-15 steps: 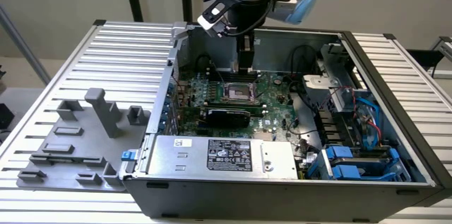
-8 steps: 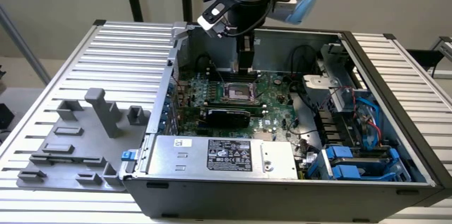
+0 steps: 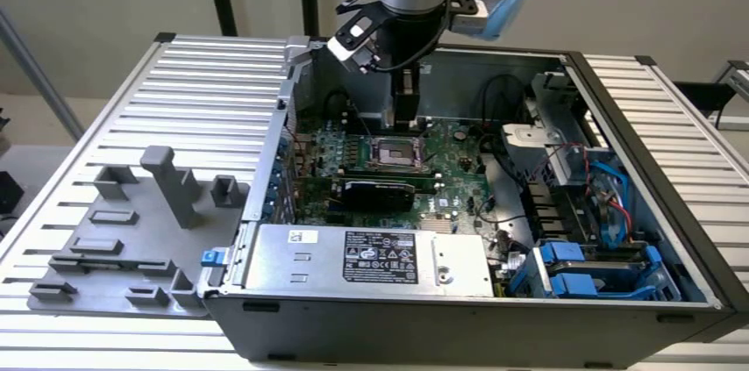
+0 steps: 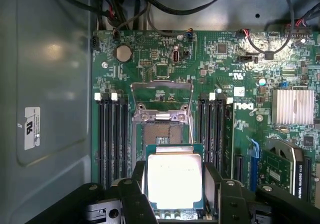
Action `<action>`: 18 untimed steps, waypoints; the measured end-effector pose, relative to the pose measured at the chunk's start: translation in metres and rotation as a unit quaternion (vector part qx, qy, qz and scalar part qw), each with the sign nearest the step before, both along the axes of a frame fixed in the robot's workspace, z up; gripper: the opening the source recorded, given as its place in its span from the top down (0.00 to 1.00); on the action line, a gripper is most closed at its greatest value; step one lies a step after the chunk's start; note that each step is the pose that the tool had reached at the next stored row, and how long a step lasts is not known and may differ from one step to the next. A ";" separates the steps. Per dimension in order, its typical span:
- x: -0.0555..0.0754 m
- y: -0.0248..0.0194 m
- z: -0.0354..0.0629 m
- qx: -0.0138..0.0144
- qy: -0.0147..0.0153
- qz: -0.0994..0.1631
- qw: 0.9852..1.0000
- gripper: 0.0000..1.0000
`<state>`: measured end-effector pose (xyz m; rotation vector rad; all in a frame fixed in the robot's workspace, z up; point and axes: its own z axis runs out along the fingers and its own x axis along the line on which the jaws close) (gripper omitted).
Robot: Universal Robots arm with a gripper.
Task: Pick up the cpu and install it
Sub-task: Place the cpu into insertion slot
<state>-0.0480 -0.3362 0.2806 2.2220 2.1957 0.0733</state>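
The cpu (image 4: pixel 174 179), a flat square chip with a dull silver top, hangs between my two black fingers (image 4: pixel 134 186). My gripper (image 4: pixel 174 191) is shut on its two side edges. Just beyond the chip lies the tan-brown motherboard socket (image 4: pixel 161 133), its metal frame (image 4: pixel 162 100) swung up and open. In the exterior view my gripper (image 3: pixel 406 117) reaches down into the open computer case, a little above the socket (image 3: pixel 392 154). From that side the fingers hide the chip.
Memory slots (image 4: pixel 112 134) flank the socket on both sides. A silver heatsink (image 4: pixel 293 106) and a graphics card (image 3: pixel 374 189) sit nearby. The grey power supply box (image 3: pixel 363 257) fills the case front, and a grey fixture tray (image 3: pixel 129 239) lies at the exterior view's left.
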 end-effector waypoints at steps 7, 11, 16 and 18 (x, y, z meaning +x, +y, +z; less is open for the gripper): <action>0.000 0.0000 -0.0128 0.000 0.000 0.000 1.000 0.45; 0.000 0.0000 -0.0200 0.001 0.000 0.000 1.000 0.45; 0.000 0.0000 -0.0291 0.003 0.000 0.000 1.000 0.45; 0.000 0.0000 -0.0328 0.004 0.000 0.000 1.000 0.45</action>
